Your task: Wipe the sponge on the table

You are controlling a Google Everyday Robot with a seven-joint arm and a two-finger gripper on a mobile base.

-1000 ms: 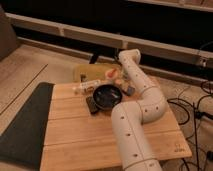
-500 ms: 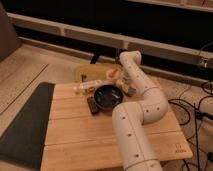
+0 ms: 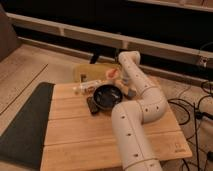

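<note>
The arm bends back over the far side of the desk [image 3: 82,135], probably to bring the gripper [image 3: 120,71] down from above; I cannot tell whether its jaws are released or clenched. A grey and tan object lies just right of the black bowl [image 3: 106,96], close beside the arm. The desk is of pale wide planks, with a dark mat [image 3: 22,125] on the floor at its left.

Test space, lab-like (no homely furnishing): cables [image 3: 198,107] strewn over floor [image 3: 30,70], low plank table [image 3: 80,131]; gripper [image 3: 118,74] at far edge.
</note>
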